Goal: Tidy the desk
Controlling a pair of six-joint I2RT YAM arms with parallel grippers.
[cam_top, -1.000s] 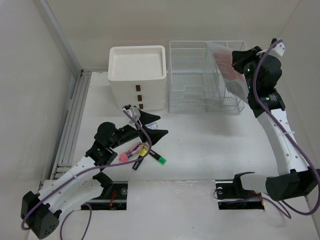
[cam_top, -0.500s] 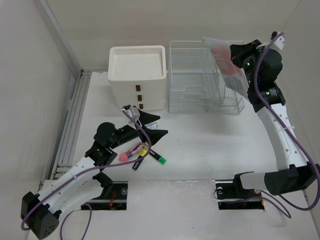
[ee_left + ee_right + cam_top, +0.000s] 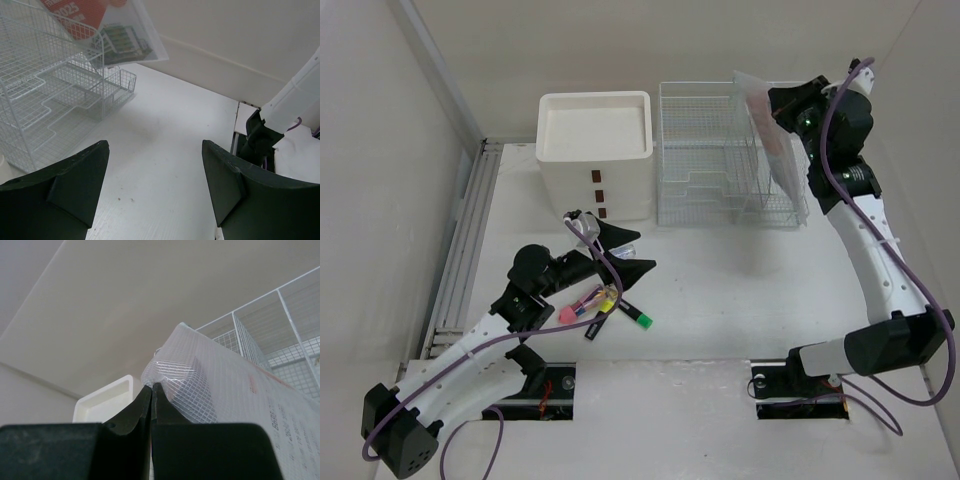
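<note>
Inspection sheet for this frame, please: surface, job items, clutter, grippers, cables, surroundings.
Surface: white desk, no spills seen.
Job's things: clear mesh pouch with red-printed paper inside, held tilted over the right end of the wire rack; contact with the rack cannot be told.
Clutter: pens and markers loose on the desk, near-left.
Grippers: right gripper shut on the pouch's corner; left gripper open, empty, above the pens.
Cables: purple cables run along both arms; no snag seen.
Surroundings: white drawer unit left of the rack; beige walls.
</note>
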